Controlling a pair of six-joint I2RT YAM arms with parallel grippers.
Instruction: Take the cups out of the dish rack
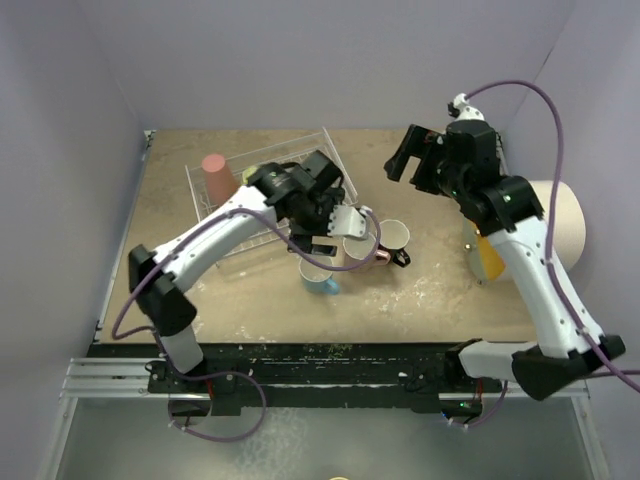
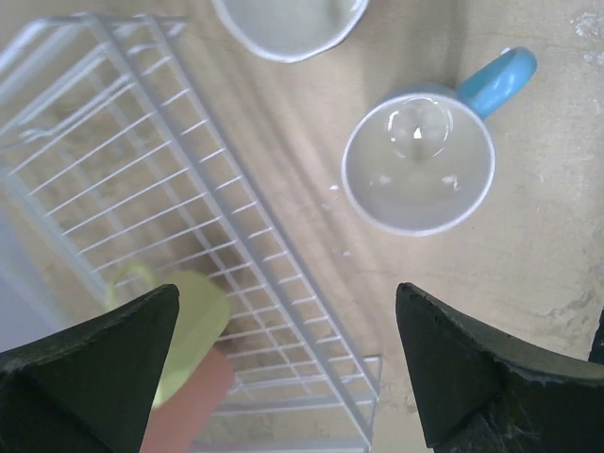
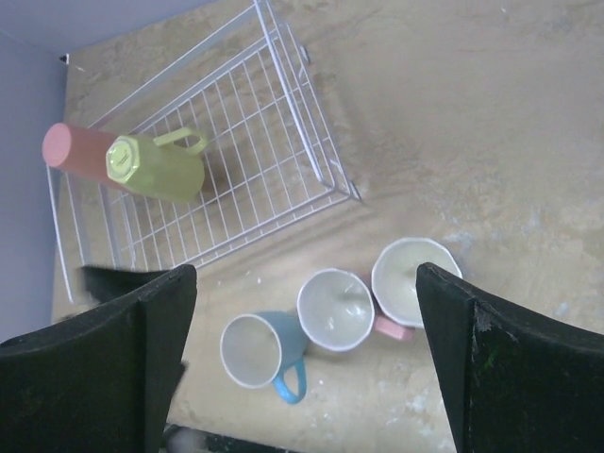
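Observation:
The white wire dish rack point(image 1: 238, 215) point(image 3: 236, 142) point(image 2: 142, 198) stands at the back left of the table. A coral-red cup point(image 1: 218, 176) point(image 3: 74, 148) and a yellow-green cup point(image 3: 156, 166) point(image 2: 189, 326) lie in it. Three cups stand upright on the table in front of the rack: a light blue cup point(image 1: 320, 277) point(image 2: 418, 170) point(image 3: 257, 351), one with a pink handle point(image 3: 335, 309) and a third point(image 1: 393, 236) point(image 3: 413, 280). My left gripper point(image 1: 335, 222) point(image 2: 288, 368) hangs open and empty above the rack's near corner. High above, my right gripper point(image 1: 405, 160) point(image 3: 307, 359) is open and empty.
A big cream cylinder point(image 1: 555, 225) lies at the right edge beside my right arm, with a yellow patch point(image 1: 487, 256) at its left end. Purple walls close in the table at the back and sides.

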